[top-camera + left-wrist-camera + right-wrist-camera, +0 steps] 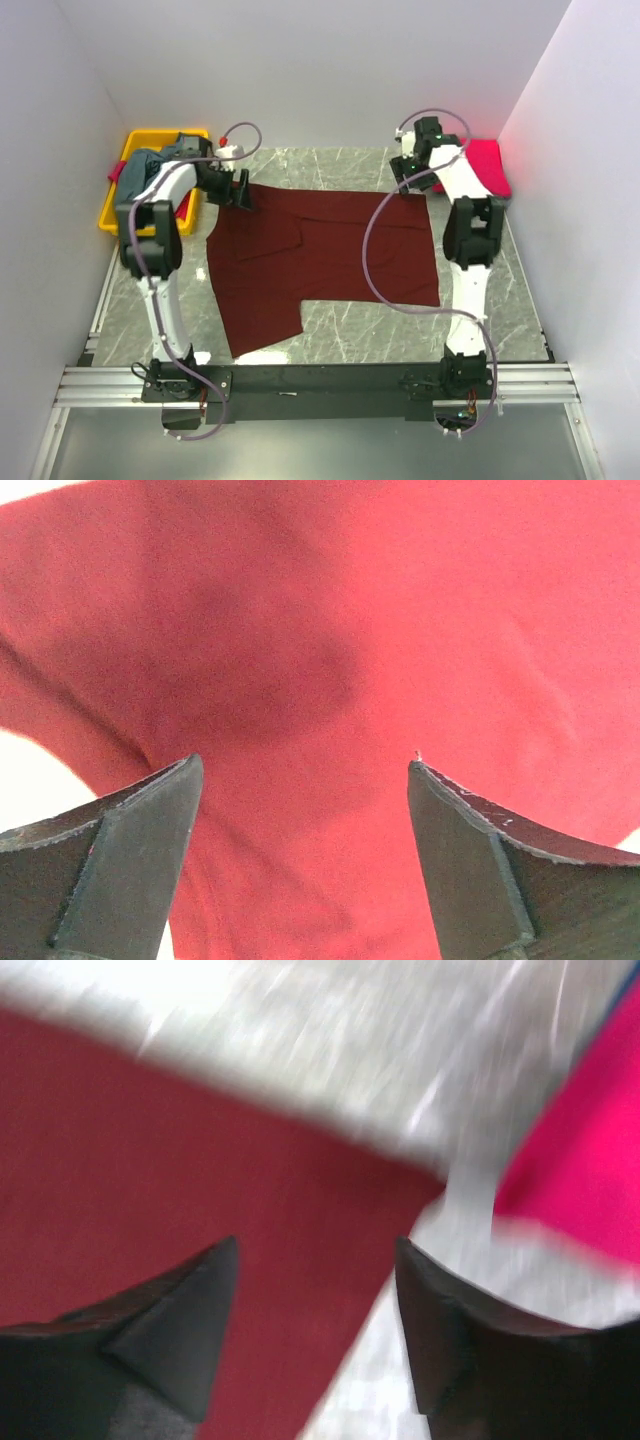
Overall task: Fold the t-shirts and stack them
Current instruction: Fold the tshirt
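The dark maroon t-shirt (320,255) lies spread on the marble table, partly folded, one sleeve toward the near left. My left gripper (240,190) is open over its far left corner; in the left wrist view the cloth (330,660) fills the frame between my fingers. My right gripper (412,172) is open over the far right corner; the right wrist view shows that corner (250,1210), blurred. The bright pink-red t-shirt (490,165) lies folded at the far right, also showing in the right wrist view (590,1170). A grey-blue t-shirt (150,165) lies in the bin.
A yellow plastic bin (120,205) stands at the far left on the table. White walls enclose the back and both sides. The marble table (400,335) shows near the front right. A cable loops from the right arm over the shirt.
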Robot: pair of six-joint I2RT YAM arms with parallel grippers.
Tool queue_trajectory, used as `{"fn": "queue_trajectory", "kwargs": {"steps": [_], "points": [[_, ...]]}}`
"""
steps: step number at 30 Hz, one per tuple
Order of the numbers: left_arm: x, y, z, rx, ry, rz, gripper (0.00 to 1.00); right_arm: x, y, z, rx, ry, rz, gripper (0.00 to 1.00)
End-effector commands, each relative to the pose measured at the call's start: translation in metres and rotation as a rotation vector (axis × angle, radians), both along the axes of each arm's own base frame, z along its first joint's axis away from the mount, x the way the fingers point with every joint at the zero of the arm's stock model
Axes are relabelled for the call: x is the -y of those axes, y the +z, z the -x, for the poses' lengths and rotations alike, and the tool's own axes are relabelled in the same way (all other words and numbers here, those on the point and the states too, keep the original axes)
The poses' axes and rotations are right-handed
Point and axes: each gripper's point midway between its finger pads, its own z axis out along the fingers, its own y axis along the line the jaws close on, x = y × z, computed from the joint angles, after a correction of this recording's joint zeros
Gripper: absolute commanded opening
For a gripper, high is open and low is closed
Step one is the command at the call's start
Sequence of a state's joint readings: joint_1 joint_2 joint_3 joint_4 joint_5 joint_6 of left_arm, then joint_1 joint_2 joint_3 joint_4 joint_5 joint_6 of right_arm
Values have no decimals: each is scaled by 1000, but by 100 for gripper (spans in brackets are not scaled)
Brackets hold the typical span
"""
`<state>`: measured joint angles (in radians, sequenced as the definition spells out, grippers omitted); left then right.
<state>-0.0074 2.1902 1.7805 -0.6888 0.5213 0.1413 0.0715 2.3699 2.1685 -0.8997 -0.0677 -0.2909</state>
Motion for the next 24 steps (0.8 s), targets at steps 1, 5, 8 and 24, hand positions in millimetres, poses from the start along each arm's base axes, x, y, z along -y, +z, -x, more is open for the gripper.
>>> {"fn": "queue_trajectory", "kwargs": {"steps": [1, 5, 8, 24], "points": [[-4, 108, 38, 218, -152, 22, 91, -12, 114, 34, 167, 107, -66, 73], [-15, 103, 117, 216, -336, -46, 90, -20, 133, 99, 118, 208, -76, 80], [-20, 95, 179, 179, -456, -65, 86, -24, 119, 154, 33, 280, -52, 76], [-36, 30, 287, 167, -637, -207, 64, -1, -17, 323, -151, 418, 199, 54]]}}
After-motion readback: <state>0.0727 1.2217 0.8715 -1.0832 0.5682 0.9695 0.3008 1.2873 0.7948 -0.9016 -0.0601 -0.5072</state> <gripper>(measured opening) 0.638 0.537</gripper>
